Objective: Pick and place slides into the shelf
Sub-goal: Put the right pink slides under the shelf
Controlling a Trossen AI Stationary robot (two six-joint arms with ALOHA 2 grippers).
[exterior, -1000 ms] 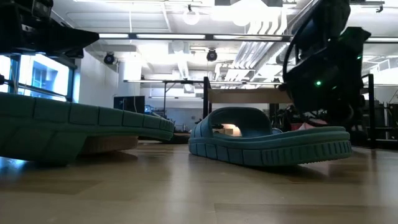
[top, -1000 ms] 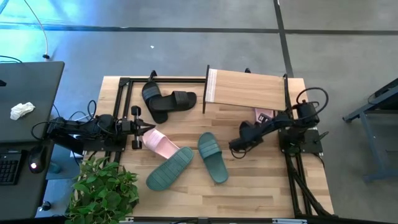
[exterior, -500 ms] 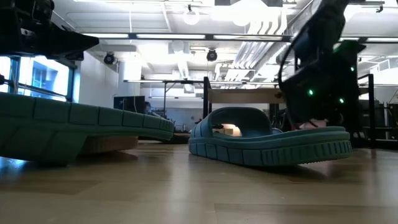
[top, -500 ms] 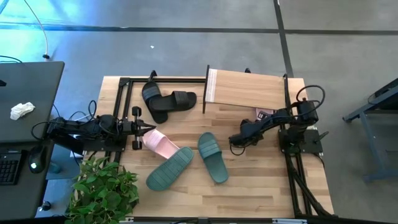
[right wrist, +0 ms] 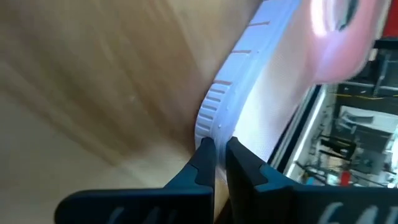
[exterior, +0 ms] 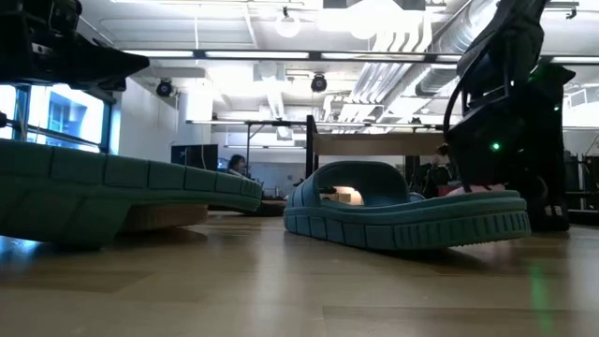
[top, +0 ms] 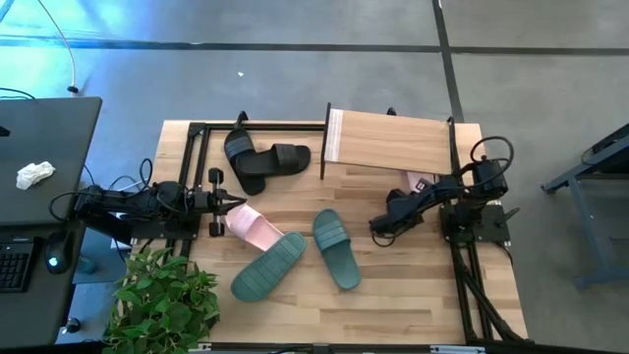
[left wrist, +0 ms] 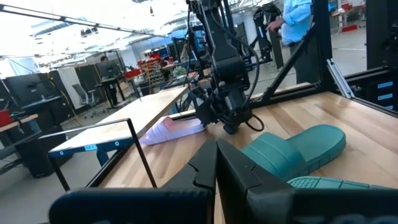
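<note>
My right claw (top: 377,227), fingers closed and empty, has pulled back toward the pink slide (top: 417,183) lying half under the shelf (top: 388,141). No slide is shelved yet. Left claw (top: 218,203) waits closed at the tabletop's left edge.

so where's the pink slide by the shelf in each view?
High: pink slide just below the shelf, partly under the right arm.
Low: a pale sliver right of centre, behind the teal slide.
Left wrist: mid-left, beside the right gripper.
Right wrist: fills the upper right.
Shared landmark: the right gripper, next to it.
</note>
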